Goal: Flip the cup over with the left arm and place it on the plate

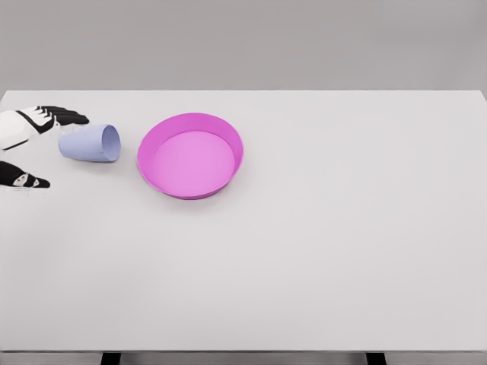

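Left hand (30,144) cut off by left edge — palm, arm unseen.

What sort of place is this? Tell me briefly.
Likely a bare simulated tabletop test scene, not a real room: a plain white table against a blank grey wall, holding only a pink plate and a lilac cup on its side near the robot's left hand.

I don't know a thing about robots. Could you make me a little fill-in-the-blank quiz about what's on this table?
1. The pale blue cup is lying on its ____.
2. The plate beside it is coloured ____.
3. The cup's open mouth faces toward the ____.
4. The left hand is at the picture's ____ edge, next to the cup, with its fingers spread.

Missing words: side; pink; plate; left
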Available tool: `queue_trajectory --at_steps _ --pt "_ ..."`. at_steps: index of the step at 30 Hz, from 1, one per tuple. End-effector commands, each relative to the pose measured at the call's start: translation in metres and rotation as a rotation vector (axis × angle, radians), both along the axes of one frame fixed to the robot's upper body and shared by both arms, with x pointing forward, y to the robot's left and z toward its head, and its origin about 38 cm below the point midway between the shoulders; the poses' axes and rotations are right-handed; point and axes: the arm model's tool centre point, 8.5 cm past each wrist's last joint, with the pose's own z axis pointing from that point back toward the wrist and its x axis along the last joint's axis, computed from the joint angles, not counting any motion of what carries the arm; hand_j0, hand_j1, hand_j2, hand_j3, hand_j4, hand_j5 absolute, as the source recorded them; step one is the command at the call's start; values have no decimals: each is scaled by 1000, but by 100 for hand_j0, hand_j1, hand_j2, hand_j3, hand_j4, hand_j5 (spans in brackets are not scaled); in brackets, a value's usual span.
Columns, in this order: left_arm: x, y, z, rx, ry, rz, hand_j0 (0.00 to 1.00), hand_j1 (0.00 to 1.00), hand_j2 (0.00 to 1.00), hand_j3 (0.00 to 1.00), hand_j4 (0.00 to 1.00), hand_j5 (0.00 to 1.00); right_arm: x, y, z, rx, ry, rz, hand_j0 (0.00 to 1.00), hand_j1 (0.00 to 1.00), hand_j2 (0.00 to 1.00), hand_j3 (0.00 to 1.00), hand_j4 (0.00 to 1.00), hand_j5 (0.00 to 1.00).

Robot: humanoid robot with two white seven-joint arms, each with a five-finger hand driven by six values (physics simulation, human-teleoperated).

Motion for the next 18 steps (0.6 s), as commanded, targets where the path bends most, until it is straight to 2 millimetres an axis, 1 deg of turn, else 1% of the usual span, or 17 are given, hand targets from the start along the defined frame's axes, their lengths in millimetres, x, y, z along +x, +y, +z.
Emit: queue_trajectory --at_steps 1,2,3,4,5,6,8,11,12,13,14,16,18 --pt "5 -4 -13 -60 21 6 100 100 100 100 100 100 0 0 0 0 0 0 100 100 100 100 100 100" --pt "14 -4 -15 -102 10 25 100 100 100 100 100 100 0 0 0 0 -1 -1 100 100 100 100 100 100" --pt "31 0 -25 -169 12 72 100 100 100 100 100 100 0 0 0 0 -1 -1 100 100 100 100 100 100" --pt "42 3 -31 -198 15 103 100 100 100 100 100 100 0 0 0 0 0 0 100 100 100 100 100 100" --pt "49 2 -42 -172 26 128 100 100 100 100 100 100 0 0 0 0 -1 -1 100 100 100 100 100 100" --pt "55 -2 -49 -162 31 139 100 100 100 100 100 100 0 0 0 0 -1 -1 100 100 100 100 100 100" --pt "58 -8 -56 -188 40 137 100 100 100 100 100 100 0 0 0 0 0 0 100 100 100 100 100 100" --pt "55 -7 -60 -192 52 138 100 100 100 100 100 100 0 0 0 0 1 -1 100 100 100 100 100 100" --pt "56 -3 -64 -200 64 150 100 100 100 100 100 100 0 0 0 0 1 0 100 100 100 100 100 100" --pt "56 -2 -70 -199 81 159 100 100 100 100 100 100 0 0 0 0 0 0 100 100 100 100 100 100" --pt "59 -1 -76 -197 131 204 100 100 100 100 100 100 0 0 0 0 1 -1 100 100 100 100 100 100" --pt "60 -2 -78 -201 145 214 100 100 100 100 100 100 0 0 0 0 1 0 100 100 100 100 100 100" --pt "64 -7 -85 -186 189 237 100 100 100 100 100 100 0 0 0 0 0 0 100 100 100 100 100 100"
